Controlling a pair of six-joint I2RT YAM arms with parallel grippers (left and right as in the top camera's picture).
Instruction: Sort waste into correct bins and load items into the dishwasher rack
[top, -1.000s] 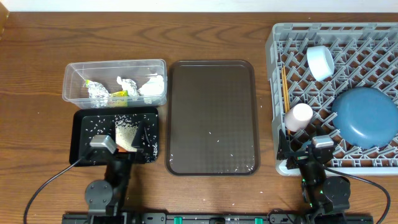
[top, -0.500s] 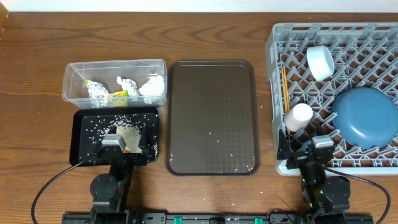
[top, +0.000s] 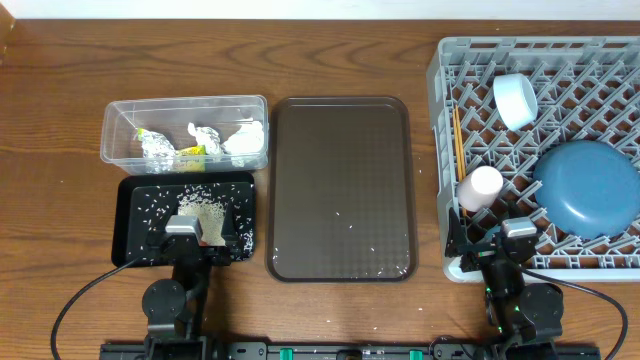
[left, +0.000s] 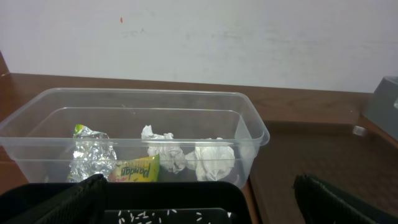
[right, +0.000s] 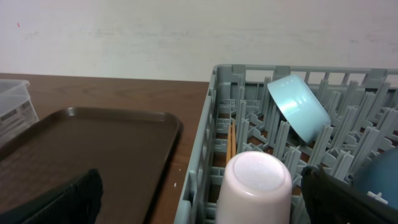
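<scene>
Left claw: wide open with nothing between its fingers. It sits well above the near end of the black tray, facing the clear tub.
Right claw: wide open and empty, at the near left corner of the dishwasher rack.
Clear tub contents: on the far left of the tabletop, we see a crinkled silver and yellow-green wrapper beside crumpled white napkins.
Black tray contents: just near of the tub, it holds scattered white rice and a pale heap.
Rack contents: blue bowl on the right, light blue cup at the far side, pinkish-white cup mouth down at near left, and chopsticks along the left wall.
Remaining waste: a few rice grains on the brown serving tray, between the bins and the rack.
Look of the grains: tiny white flecks, well apart, mostly in the tray's near half.
Handling: we judge the grains too small and light to pinch singly, and possibly sticky. Gripping the stiff tray by its rim and tipping it seems the better hold.
Progress: apart from those grains, the task looks nearly finished to us.
</scene>
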